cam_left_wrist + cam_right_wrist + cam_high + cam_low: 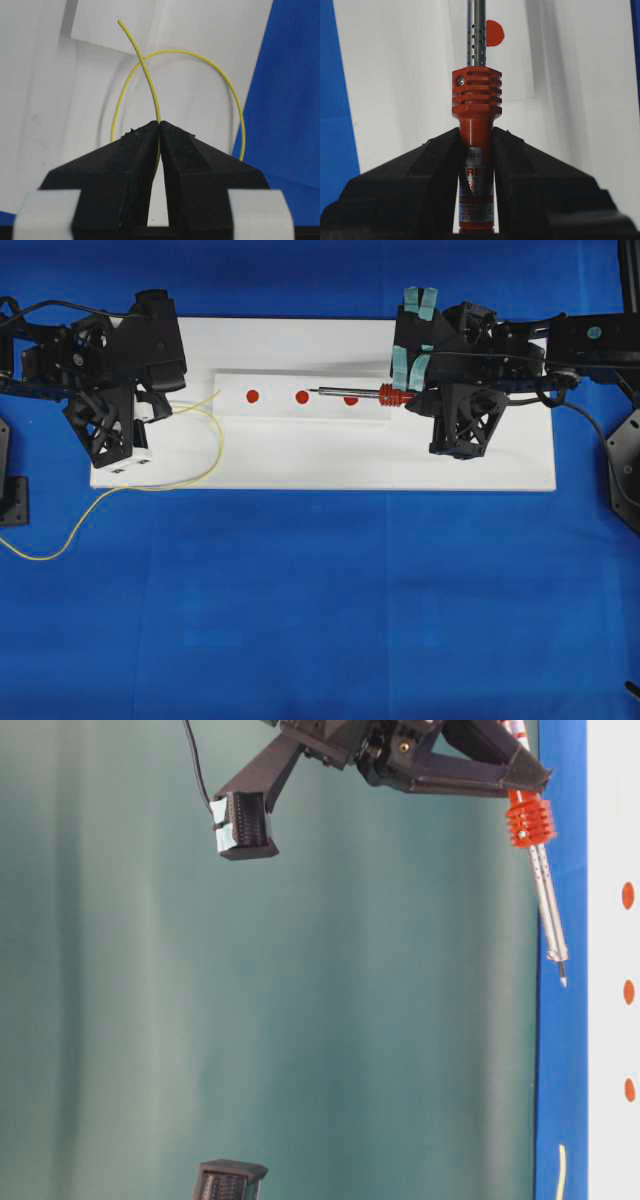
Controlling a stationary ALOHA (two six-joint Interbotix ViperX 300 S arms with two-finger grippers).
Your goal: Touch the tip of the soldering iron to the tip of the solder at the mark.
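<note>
A white board (330, 465) lay on a blue cloth (320, 600), with three red dots (302, 396) on a white strip. The right gripper (476, 150) squeezed the soldering iron (476, 130); its label read "RE". The left gripper (159, 127) pinched the solder (200, 60), at the board's left.

Soldering iron (375, 394) raised over marks, tip tilted down; solder (150, 85) looped, tip (119, 21) free.
</note>
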